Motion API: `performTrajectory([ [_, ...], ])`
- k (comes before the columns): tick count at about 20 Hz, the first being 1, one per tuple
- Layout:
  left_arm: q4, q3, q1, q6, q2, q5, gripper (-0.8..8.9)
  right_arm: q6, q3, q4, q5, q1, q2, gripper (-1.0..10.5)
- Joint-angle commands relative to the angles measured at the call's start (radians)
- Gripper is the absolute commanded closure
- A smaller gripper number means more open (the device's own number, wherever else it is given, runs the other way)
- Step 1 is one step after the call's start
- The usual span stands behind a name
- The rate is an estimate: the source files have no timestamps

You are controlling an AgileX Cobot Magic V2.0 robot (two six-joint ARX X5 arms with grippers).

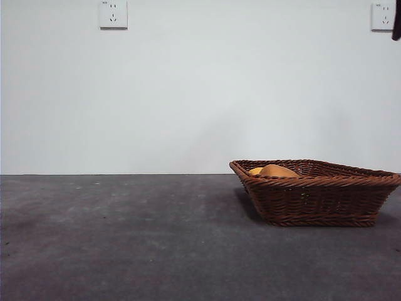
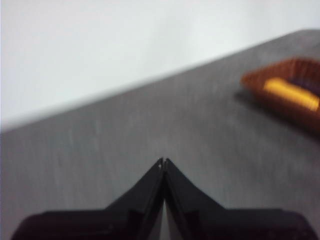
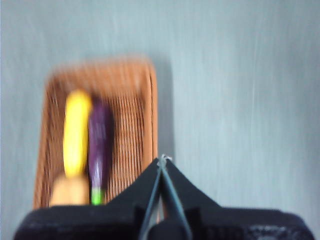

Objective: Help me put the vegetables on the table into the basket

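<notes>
Two white wall sockets point(image 1: 113, 14) high on a plain pale wall point(image 1: 188, 94), one near each upper corner of the front view, above a wide dark grey table point(image 1: 125, 238) with a matte, mottled face. Well off to one side of that table, a dark brown wicker basket point(image 1: 319, 194) with flared sides and a braided rim. Just over the rim, only a bit of yellow corn cob and the orange-tan top of a potato point(image 1: 277, 170) from the low camera. At the top corner beside the far socket, a black tip of one arm, too little to say which. Left gripper point(image 2: 163, 161) pressed shut, tips meeting, grasping nothing, hanging over bare grey table; well beyond and to one side of its jaws, the blurred basket with the yellow corn cob point(image 2: 291, 93) inside. Right gripper point(image 3: 163, 159) likewise clenched tip to tip and empty, poised well above the basket's near long rim. Beyond and beside those jaws, inside the basket: corn cob lying lengthwise, dark purple eggplant point(image 3: 99, 145) touching it alongside with its green cap toward the camera, and the potato at the cob's near end, partly hidden behind the gripper's body. All three vegetables in the basket, none on the table.
</notes>
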Motion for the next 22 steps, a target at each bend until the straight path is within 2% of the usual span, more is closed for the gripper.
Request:
performTrajectory([
  [1, 0.013, -0.137, 0.006, -0.129, -0.106, -0.060, 8.18, 0.009, -0.005, 0.111, 0.005, 0.000, 0.004, 9.5],
  [6, -0.062, -0.195, 0.010, -0.138, -0.268, -0.174, 8.18, 0.009, -0.005, 0.298, 0.004, 0.000, 0.004, 9.5],
  [10, -0.061, -0.232, 0.010, -0.159, -0.308, -0.294, 8.18, 0.009, -0.005, 0.329, 0.005, 0.000, 0.004, 9.5],
  [17, -0.209, -0.236, 0.010, -0.163, -0.365, -0.297, 8.17, 0.009, -0.005, 0.326, 0.005, 0.000, 0.004, 9.5],
  [22, -0.208, -0.236, 0.010, -0.177, -0.433, -0.293, 8.17, 0.009, -0.005, 0.326, 0.005, 0.000, 0.004, 9.5],
])
